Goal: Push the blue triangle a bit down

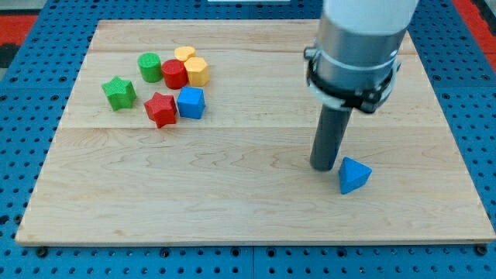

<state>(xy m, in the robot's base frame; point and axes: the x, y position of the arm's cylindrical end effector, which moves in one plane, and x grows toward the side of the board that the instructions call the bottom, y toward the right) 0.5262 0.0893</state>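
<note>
upright rod, my tip (323, 166) just left of blue triangle (354, 175)

green star (118, 93), green cylinder (149, 67), red cylinder (174, 74), two yellow blocks (191, 64), red star (161, 108), blue cube (191, 102) cluster upper left on wooden board (232, 201).

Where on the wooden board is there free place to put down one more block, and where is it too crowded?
Free: the wide strip along the board at the view's bottom, left of the blue triangle, and the middle between the cluster and my tip. Crowded: the view's upper left, where green star, red star, blue cube and the cylinders sit packed.
</note>
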